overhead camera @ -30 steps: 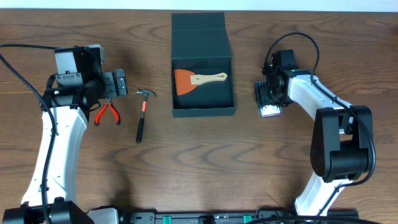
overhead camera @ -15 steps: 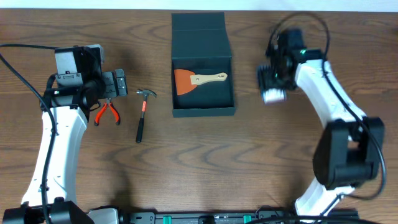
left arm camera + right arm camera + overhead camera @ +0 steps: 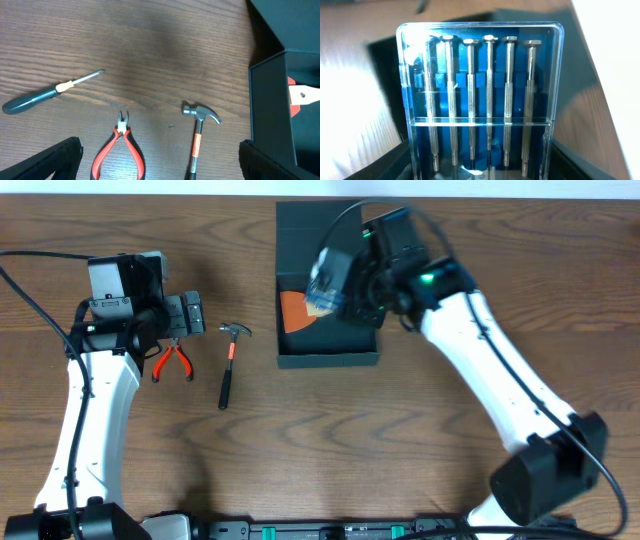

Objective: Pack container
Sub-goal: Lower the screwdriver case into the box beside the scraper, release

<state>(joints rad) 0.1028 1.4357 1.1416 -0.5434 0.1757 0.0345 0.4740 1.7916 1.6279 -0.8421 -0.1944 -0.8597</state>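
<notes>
Cardboard container (image 3: 328, 360), far centre of the table (image 3: 300, 450), looked light but stiff, best held by a wall; right claw (image 3: 340, 285) gripped a screwdriver case (image 3: 482, 100) above it, left claw (image 3: 186, 315) gaped empty.

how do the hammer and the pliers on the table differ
The hammer has one straight handle, orange then black; the pliers have two red handles splayed apart. The hammer is the longer tool, the pliers the shorter. The hammer lies nearer the box; the pliers lie farther from it. Both lie flat on the table, outside the box, with their metal ends pointing the same way.
</notes>
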